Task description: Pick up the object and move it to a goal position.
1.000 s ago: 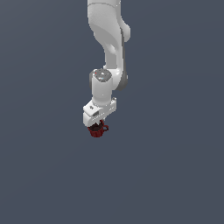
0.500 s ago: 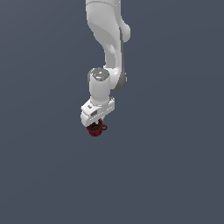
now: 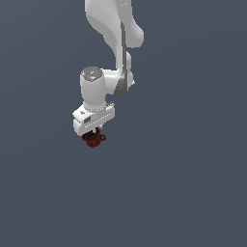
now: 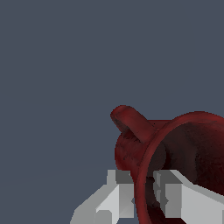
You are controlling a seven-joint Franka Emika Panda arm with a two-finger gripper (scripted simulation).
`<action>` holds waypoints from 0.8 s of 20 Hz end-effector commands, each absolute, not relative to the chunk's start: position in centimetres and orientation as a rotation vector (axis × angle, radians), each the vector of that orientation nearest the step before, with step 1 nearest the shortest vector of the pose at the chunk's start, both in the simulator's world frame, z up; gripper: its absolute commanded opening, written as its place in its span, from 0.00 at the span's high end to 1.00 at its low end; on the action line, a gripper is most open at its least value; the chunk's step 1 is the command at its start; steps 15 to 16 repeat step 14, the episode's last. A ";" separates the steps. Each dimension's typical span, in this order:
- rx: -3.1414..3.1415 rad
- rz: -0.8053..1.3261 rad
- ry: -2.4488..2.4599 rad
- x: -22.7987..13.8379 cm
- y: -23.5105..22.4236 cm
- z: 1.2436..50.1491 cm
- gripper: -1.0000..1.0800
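Gripping the small dark red mug [image 3: 92, 137] by its rim, the white fingers [image 4: 120, 192] are mid-carry, needing a steady transfer to the goal.

A plain slate-grey worktop [image 3: 193, 183] fills both views edge to edge, uniform in colour, with no seam, edge or marking in sight. Whether the red mug [image 3: 92, 138] touches it or hangs above it cannot be told.
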State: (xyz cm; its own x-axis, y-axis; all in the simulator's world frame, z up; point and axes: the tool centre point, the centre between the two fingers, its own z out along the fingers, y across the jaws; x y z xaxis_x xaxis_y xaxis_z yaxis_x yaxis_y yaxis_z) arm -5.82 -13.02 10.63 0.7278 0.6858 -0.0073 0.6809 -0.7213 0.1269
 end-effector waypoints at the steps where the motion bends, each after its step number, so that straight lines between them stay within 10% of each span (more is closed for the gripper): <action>1: 2.805 0.065 1.114 -5.8 -15.0 11.8 1.00; 16: 2.805 0.064 1.113 -5.6 -19.6 14.1 1.00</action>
